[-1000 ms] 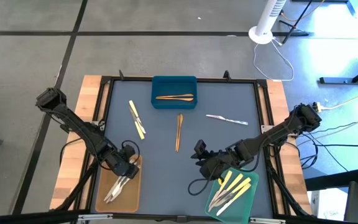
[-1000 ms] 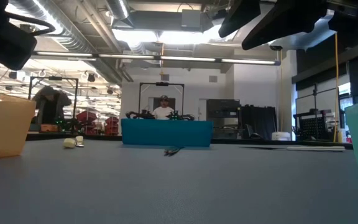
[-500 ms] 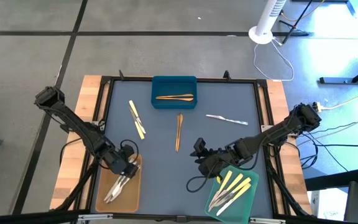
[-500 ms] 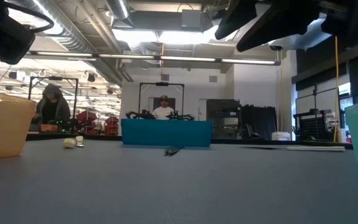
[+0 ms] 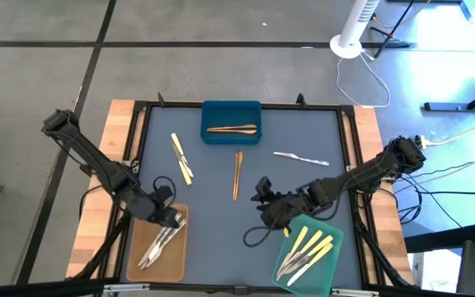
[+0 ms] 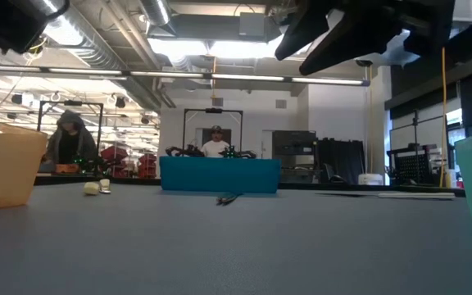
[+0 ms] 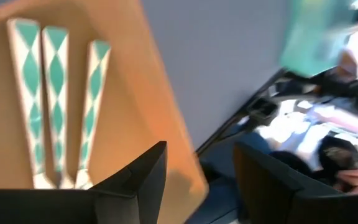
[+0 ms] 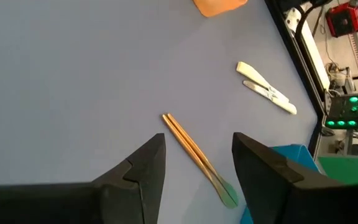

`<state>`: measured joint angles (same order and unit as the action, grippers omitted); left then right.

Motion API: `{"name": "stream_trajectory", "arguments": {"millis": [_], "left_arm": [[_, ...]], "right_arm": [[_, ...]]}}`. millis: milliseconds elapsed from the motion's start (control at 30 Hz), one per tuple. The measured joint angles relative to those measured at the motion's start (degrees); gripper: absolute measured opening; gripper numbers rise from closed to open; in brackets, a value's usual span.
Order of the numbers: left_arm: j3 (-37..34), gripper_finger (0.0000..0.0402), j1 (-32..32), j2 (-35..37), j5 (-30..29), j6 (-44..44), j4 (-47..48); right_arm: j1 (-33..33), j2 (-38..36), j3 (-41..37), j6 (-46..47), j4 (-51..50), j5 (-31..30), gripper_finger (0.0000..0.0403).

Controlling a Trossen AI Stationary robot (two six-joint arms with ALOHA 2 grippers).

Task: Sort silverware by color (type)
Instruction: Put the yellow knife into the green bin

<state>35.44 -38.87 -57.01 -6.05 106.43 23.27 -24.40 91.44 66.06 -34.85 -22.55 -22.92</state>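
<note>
Both grippers gape empty; left gripper [image 5: 174, 218] hovers over the tan tray [image 5: 138, 262]; right gripper [image 5: 264, 202] hangs near the wood-brown utensils [image 5: 237, 175], touching nothing.

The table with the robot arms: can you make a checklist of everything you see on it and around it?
Surface: grey mat in a black frame on a wooden table.
Job's things: brown utensil in the blue tray; brown pair at mid-table; yellow pair toward the left; silvery piece toward the right; silvery ones in the tan tray; yellow and silvery ones in the green tray.
Clutter: nothing seen.
Grippers: left tool open above the tan tray; right tool open, beside the green tray, facing the brown pair.
Cables: black loops at both wrists; white cord on the floor.
Surroundings: white fan base; people at benches behind.
</note>
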Motion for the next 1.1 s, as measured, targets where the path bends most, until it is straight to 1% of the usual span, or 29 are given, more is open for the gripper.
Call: {"name": "stream_trajectory", "arguments": {"millis": [100, 233, 433, 533, 767, 1000, 1100], "left_arm": [[0.0, 0.0177, -0.01, 2.72, -4.67, 0.02, -0.15], [0.02, 0.0177, -0.01, 5.63, -13.47, -0.46, 0.18], [0.02, 0.0177, 0.14, 8.14, -24.47, -3.57, 0.39], [0.02, 0.0177, 0.93, 8.87, -28.77, -6.31, 0.52], [0.02, 0.0177, 4.93, 10.87, -33.06, -15.4, 0.28], [0.02, 0.0177, 8.95, 11.45, -37.06, -26.82, 0.22], [0.02, 0.0177, 11.27, 11.43, -38.3, -29.57, 0.22]], "right_arm": [[1.05, 0.0, 0.0, 0.04, -0.02, 0.02, 0.0177], [2.8, 0.0, 0.0, 0.05, 0.02, 0.09, 0.0177], [5.4, 0.0, 0.0, 0.09, 0.47, 4.69, 0.0177], [5.86, 0.0, 0.0, 0.1, 0.85, 5.63, 0.0177], [5.68, 0.0, 0.0, 0.45, 2.12, 4.56, 0.0177], [5.68, -0.01, 0.0, 6.27, 1.62, 4.52, 0.0177], [5.68, -0.31, 0.0, 9.16, 1.03, 4.53, 0.0177]]}}
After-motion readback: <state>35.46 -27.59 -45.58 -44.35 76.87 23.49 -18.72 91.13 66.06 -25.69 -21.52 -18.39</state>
